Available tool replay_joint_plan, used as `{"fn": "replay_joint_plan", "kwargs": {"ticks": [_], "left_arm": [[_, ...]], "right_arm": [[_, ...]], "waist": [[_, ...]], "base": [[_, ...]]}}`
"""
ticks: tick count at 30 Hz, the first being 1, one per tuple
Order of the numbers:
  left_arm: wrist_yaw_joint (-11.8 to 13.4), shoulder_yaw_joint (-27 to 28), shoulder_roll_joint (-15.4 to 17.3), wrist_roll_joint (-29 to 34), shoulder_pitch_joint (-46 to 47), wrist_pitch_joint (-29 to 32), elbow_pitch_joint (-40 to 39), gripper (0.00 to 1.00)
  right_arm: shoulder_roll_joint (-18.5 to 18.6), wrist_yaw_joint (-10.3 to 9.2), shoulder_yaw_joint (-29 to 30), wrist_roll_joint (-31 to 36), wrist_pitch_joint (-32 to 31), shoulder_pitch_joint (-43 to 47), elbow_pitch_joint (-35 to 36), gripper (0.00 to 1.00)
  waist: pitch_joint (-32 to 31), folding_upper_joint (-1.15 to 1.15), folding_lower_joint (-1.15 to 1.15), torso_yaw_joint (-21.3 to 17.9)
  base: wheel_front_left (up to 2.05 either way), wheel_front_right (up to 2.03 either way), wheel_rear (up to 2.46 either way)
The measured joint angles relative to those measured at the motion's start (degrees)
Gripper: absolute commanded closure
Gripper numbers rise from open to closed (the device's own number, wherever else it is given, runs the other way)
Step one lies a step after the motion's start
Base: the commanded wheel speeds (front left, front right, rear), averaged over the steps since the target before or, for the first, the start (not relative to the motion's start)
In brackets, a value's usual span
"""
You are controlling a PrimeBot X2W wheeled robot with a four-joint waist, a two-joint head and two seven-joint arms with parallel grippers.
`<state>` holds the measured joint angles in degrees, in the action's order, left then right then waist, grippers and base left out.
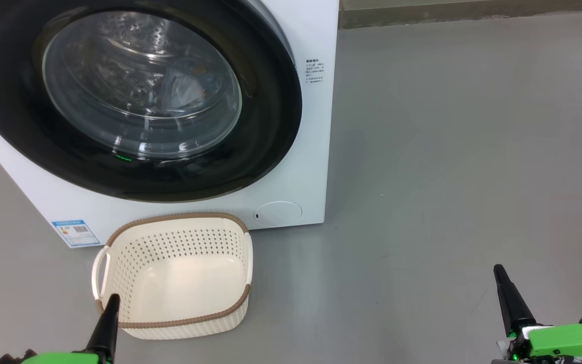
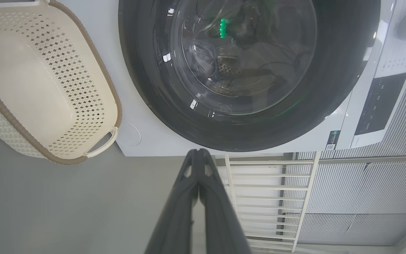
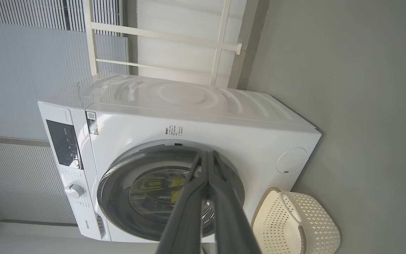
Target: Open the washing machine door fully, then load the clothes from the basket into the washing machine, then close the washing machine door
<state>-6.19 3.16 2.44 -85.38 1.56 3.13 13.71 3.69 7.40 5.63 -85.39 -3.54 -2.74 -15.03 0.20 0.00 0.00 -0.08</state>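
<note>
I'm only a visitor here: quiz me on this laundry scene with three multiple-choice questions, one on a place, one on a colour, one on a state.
1. Where is the basket? A on the floor before the washer; B on top of it; C on a shelf.
2. The door rim is: A white; B black; C red.
3. The basket is: A full; B empty; C overturned.
Key: 1 A, it stands at the washer's foot; 2 B, a glossy black ring; 3 B, its bare bottom shows.

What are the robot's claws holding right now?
Nothing. The left claw and the right claw, each with long dark fingers, are both shut with nothing between them.
</note>
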Motion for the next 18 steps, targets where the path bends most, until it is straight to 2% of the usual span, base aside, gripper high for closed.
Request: {"fn": "replay_joint_plan", "kwargs": {"ticks": [11, 18], "left_arm": [[-0.71, 0.19, 0.16, -6.86, 1.64, 2.01, 1.26, 1.00], [-0.73, 0.32, 0.16, -7.34, 2.13, 2.09, 1.37, 1.00]], "right_arm": [[-0.24, 0.00, 0.98, -6.19, -1.88, -0.86, -0.29, 1.00], [-0.38, 0.00, 1.14, -7.12, -1.99, -0.86, -0.33, 1.00]], "waist": [[-0.02, 0.00, 0.00, 0.08], [-0.02, 0.00, 0.00, 0.08]], "base": [[0.00, 0.00, 0.00], [0.00, 0.00, 0.00]]}}
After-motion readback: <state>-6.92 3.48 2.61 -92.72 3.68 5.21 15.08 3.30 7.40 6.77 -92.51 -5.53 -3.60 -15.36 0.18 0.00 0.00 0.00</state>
